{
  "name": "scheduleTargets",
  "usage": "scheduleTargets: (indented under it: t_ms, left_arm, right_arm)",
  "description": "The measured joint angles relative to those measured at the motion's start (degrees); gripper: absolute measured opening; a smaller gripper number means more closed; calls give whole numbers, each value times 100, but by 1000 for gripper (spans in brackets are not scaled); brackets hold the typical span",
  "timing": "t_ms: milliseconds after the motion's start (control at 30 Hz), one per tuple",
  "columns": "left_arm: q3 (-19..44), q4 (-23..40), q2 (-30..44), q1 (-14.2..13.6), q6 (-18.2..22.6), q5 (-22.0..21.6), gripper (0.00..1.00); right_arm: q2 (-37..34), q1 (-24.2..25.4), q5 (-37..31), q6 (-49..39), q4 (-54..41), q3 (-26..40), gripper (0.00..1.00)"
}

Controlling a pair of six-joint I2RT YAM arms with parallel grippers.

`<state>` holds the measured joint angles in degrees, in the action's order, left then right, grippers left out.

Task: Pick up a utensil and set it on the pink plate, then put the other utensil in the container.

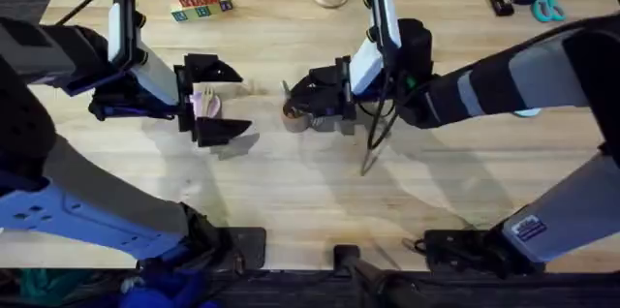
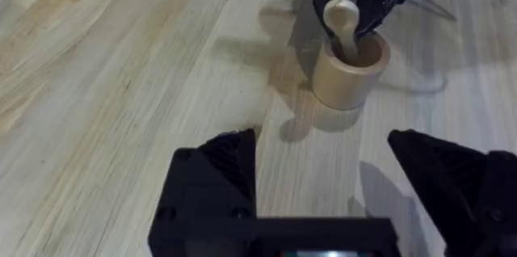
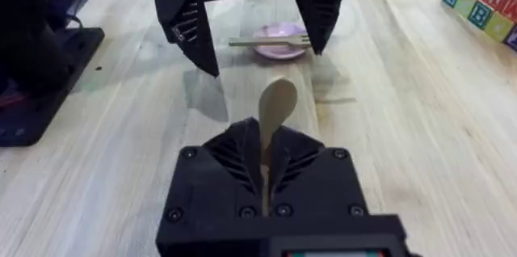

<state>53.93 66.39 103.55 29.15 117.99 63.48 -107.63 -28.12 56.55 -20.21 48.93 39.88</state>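
Wooden fork (image 3: 271, 42) lies across pink plate (image 3: 279, 32) under spread left claw (image 1: 205, 101); right claw (image 3: 265, 145) pinches spoon (image 3: 275, 111).

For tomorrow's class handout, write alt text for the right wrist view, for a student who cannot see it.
The right end effector grips a wooden spoon, bowl pointing away. Beyond it, the left end effector hangs open above a pink plate with a wooden fork lying across it. Lettered blocks sit farther off on the wooden table.
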Motion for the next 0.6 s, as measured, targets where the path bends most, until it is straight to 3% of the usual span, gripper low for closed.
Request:
scheduleTargets:
  t_ms: [200,267,467,600]
  left_arm:
    - [0,0,0,0,0,0,995]
    - [0,0,0,0,2,0,994]
    - [0,0,0,0,0,0,993]
    - [0,0,0,0,0,0,993]
  right_arm:
    - [0,0,-2,0,0,0,41]
    - [0,0,-2,-1,-2,0,105]
    - [0,0,-4,-5,-9,0,943]
    - [0,0,-4,-32,-10,0,995]
